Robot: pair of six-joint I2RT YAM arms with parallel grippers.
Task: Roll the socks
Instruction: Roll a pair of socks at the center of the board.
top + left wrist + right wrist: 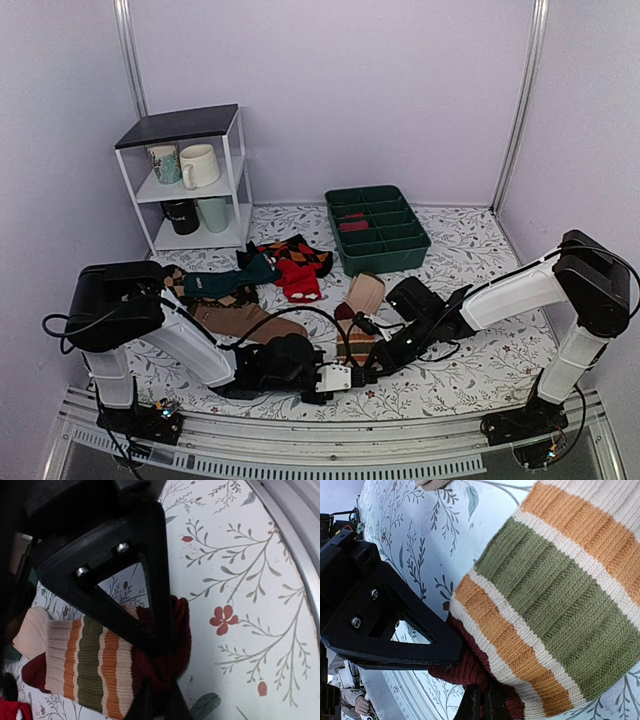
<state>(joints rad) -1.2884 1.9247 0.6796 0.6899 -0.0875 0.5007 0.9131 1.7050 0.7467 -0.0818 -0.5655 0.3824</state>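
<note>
**Both jaws on the toe, roll not yet begun**

The socks (356, 325) lie flat on the counter (470, 375), near its front edge and between the two arms. Their maroon toe (180, 630) is toward the arms, and the beige leg points away, toward the green tray (378, 230). In the left wrist view the left jaws stand narrow and pinch the toe. In the right wrist view the right jaws are closed on the same toe end from the other side. No turn of fabric shows, so I judge that the step in hand is taking hold of the toe to start the roll. The next move calls for the right jaws to open and let go to take a new grip, while the left jaws hold the toe.
</note>
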